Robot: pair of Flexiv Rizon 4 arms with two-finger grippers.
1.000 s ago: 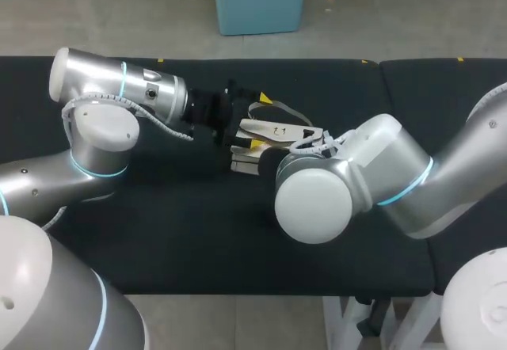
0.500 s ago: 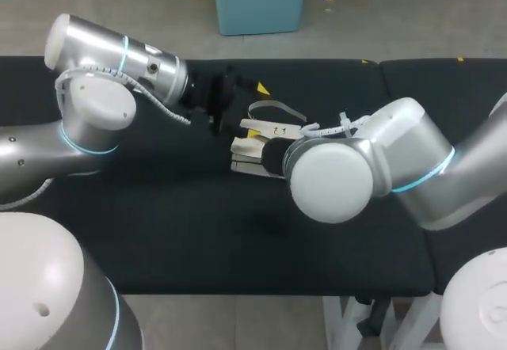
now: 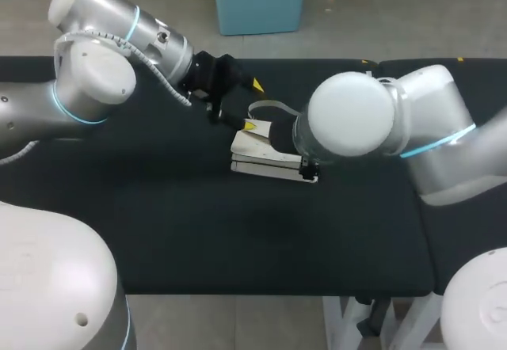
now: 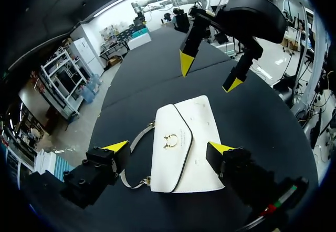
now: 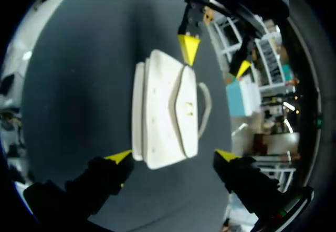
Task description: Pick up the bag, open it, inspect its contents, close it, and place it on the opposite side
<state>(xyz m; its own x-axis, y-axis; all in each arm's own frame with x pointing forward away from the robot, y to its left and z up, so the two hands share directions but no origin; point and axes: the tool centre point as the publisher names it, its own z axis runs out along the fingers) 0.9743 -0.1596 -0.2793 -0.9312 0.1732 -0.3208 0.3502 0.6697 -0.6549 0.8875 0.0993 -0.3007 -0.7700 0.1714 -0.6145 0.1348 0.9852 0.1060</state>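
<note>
A white bag [image 3: 261, 160] with a gold clasp lies flat on the black table, flap up, its grey strap [image 3: 278, 109] looping toward the far side. My left gripper [image 3: 253, 105] hangs open just beyond the bag's far left corner, touching nothing. In the left wrist view the bag [image 4: 181, 143] lies below and between my left gripper's [image 4: 168, 148] spread fingers, with my right gripper [image 4: 210, 74] open above the bag's far end. In the right wrist view my right gripper [image 5: 173, 156] stands open over the bag [image 5: 165, 116], and the left gripper [image 5: 215, 58] is ahead. In the head view my right wrist hides its fingers.
The black table [image 3: 198, 231] stretches wide around the bag, with its front edge near me. A seam [image 3: 383, 69] splits it from a second black pad on the right. My right arm's bulky joint [image 3: 352, 116] overhangs the bag's right end.
My right gripper opened, let go of the bag and rose back to the right. The left arm drew up and away toward the far side. The bag now lies flat.
</note>
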